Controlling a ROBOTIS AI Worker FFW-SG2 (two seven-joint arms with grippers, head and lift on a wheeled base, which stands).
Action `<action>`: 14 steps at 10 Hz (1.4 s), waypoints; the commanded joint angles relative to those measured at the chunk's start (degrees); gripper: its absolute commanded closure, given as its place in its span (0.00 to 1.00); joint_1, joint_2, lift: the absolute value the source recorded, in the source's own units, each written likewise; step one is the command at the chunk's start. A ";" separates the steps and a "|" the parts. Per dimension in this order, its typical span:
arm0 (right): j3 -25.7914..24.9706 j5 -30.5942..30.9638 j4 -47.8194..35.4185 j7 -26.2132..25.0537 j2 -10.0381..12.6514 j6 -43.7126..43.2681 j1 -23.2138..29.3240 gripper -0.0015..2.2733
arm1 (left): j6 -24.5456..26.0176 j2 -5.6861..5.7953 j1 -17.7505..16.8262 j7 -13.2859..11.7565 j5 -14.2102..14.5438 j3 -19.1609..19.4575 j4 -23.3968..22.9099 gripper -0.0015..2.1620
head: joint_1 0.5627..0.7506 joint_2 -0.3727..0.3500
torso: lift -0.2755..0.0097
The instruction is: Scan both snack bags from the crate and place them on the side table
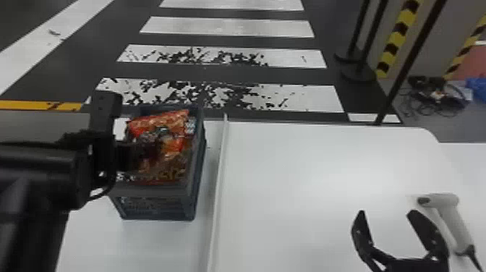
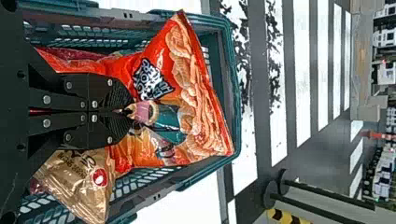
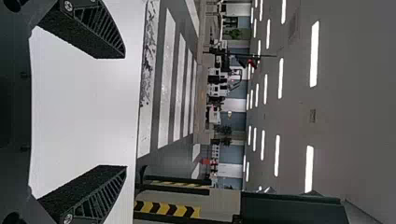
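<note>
Extraction of the first bag appears to be the step in hand. The left gripper (image 2: 127, 111) has its black fingers together, clamped on the middle of a red and orange, glossy film snack bag (image 2: 191, 100); this bag lies in the dark blue-green, rectangular plastic crate (image 1: 155, 190), spread ahead of those fingertips towards the crate rim. A beige, pillow-shaped film snack bag (image 2: 77, 182) sits beside the same fingers, partly under the first bag. The right gripper (image 1: 387, 214) has its fingers wide apart with nothing between them, above the smooth white tabletop (image 1: 307, 173). A light grey, pistol-shaped plastic scanner (image 1: 445, 208) lies just beside these fingers, outside their gap. Next, the left fingers should raise the first bag clear of the rim; the right fingers should align with the scanner handle and close. Caution: the loose film may slip from the pinch or catch on the rim. Scan before placement.
</note>
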 commanded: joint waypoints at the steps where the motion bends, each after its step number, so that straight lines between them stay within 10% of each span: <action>1: 0.07 0.23 0.01 0.00 0.23 0.15 0.00 0.03 | 0.29 0.00 0.80 0.60 2.02 1.68 -2.49 0.99 | 0.70 0.53 | 0.62; 5: 0.16 1.02 -0.08 0.00 0.23 0.50 0.17 0.03 | 4.51 -0.09 1.41 3.32 11.16 5.72 -10.49 0.99 | 0.70 0.54 | 0.62; 8: 0.60 1.46 -0.08 0.00 0.23 0.50 0.35 0.03 | 6.61 -3.87 1.94 5.26 14.15 4.31 -13.74 0.99 | 0.70 0.50 | 0.62; 11: 0.34 1.46 -0.17 -0.26 0.23 0.15 0.70 0.03 | 7.84 -10.61 1.41 6.66 14.50 -0.70 -15.85 0.99 | 0.70 0.40 | 0.62; 14: 0.34 1.20 -0.17 -0.43 0.23 -0.03 0.79 0.03 | 7.67 -10.61 0.62 8.95 12.04 -11.95 -14.97 0.99 | 0.70 0.25 | 0.62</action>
